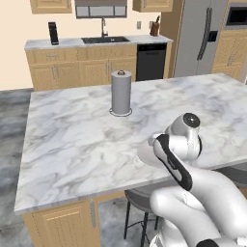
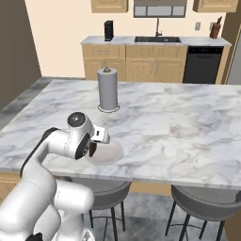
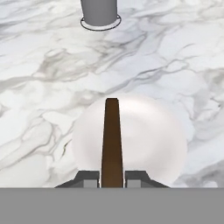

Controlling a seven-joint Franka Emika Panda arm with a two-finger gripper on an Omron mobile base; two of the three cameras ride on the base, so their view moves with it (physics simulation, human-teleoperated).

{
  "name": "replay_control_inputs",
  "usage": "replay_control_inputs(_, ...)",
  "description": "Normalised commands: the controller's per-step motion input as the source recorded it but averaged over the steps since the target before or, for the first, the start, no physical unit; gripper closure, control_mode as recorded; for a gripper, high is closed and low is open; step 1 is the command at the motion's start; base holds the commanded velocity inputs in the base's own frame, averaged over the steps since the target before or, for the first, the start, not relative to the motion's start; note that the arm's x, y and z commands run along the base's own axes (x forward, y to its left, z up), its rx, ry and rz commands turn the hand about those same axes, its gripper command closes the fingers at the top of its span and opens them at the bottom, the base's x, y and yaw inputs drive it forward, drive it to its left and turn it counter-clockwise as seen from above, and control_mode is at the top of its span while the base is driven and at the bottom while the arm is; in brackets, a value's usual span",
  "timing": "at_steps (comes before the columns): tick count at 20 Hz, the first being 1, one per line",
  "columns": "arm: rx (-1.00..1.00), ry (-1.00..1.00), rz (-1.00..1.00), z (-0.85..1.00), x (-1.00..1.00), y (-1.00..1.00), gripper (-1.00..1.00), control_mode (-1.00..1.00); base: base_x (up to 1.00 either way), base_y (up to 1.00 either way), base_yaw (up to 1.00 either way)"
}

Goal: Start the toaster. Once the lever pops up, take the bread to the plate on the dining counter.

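A: Bread (image 3: 112, 140) pinched edge-on between the gripper (image 3: 112, 177) tips, dark brown, poised over the plate (image 3: 153, 144). In the hand view, plate at centre, slice standing from 6 o'clock toward 12.

B: Held, not resting? Contact with the plate hard to judge from above.

A: Agreed, cannot tell touching from hovering. Jaws narrow, clamped on the thin slice. Plate near the counter (image 1: 72, 140) edge, at 5 o'clock from the towel roll (image 1: 121, 92) in the left base view, at 6 o'clock from it in the right.

B: Risks from here?

A: Left to right. First, dropping from height: slice lands on its narrow edge, tips, may skid past the plate rim onto marble. Second, opening while tilted: bread falls flat but half off the rim. Third, plate close to the near edge of the counter; a nudge from the fingers on the way down could push it toward the stools (image 2: 202, 202).

B: Counts?

A: One bread slice. One plate. One towel roll. One dining counter. Two stools under the overhang in the right base view. One sink (image 1: 105, 39) on the far worktop, one dark dishwasher (image 1: 151, 61) beside it, at 3 o'clock.

B: Step in hand?

A: Likely the final lowering and release.
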Motion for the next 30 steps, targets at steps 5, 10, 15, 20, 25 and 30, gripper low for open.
replay_control_inputs(5, 0.00, -0.02, 0.00, -0.15, 0.05, 0.00, 1.00, -1.00, 0.00, 0.00, 0.00)
replay_control_inputs(10, 0.00, 0.00, 0.00, -0.15, 0.07, 0.00, 1.00, -1.00, 0.00, 0.00, 0.00)
replay_control_inputs(15, 0.00, 0.00, 0.00, -0.18, 0.00, 0.00, 1.00, -1.00, 0.00, 0.00, 0.00)
replay_control_inputs(20, 0.00, 0.00, 0.00, -0.14, 0.00, 0.00, 1.00, -1.00, 0.00, 0.00, 0.00)
replay_control_inputs(25, 0.00, -0.02, 0.00, -0.17, 0.05, 0.00, 1.00, -1.00, 0.00, 0.00, 0.00)
replay_control_inputs(30, 0.00, -0.05, 0.02, -0.12, 0.27, -0.02, 1.00, -1.00, 0.00, 0.00, 0.00)
